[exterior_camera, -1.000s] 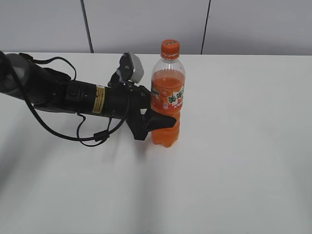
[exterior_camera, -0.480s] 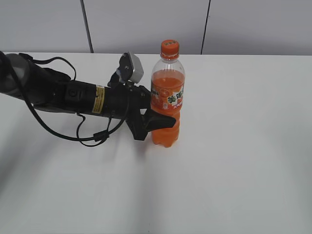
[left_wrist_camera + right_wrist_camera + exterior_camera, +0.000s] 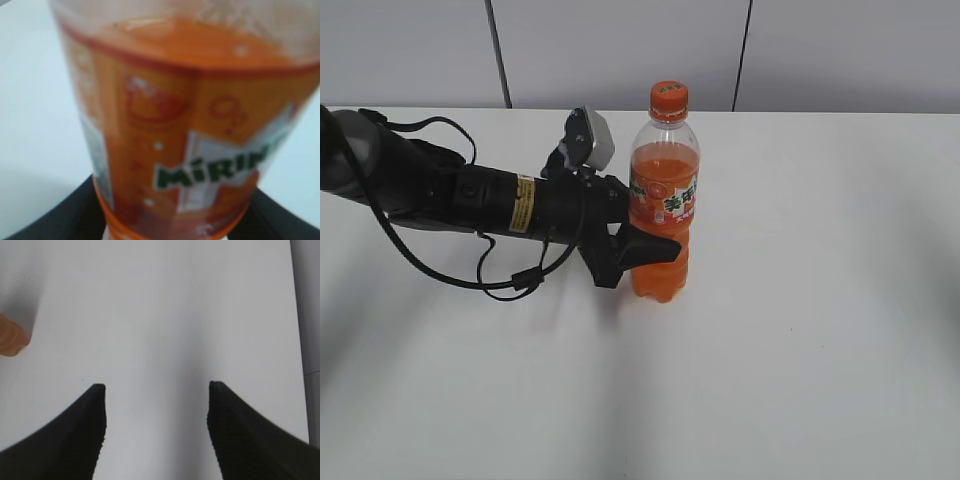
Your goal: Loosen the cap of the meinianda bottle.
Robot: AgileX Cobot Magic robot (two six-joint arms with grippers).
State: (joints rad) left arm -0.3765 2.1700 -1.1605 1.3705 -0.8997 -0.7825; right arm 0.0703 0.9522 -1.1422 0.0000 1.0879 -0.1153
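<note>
1. Left end effector point(image 3: 655, 252) is clamped around the lower body of the meinianda bottle point(image 3: 664, 215), probably bracing it so the cap point(image 3: 669, 98) can be twisted.
2. Right end effector point(image 3: 156, 390) is spread wide over bare worktop point(image 3: 820, 300), holding nothing.
3. Bottle's upright mid-worktop, orange soda, cap on.
</note>
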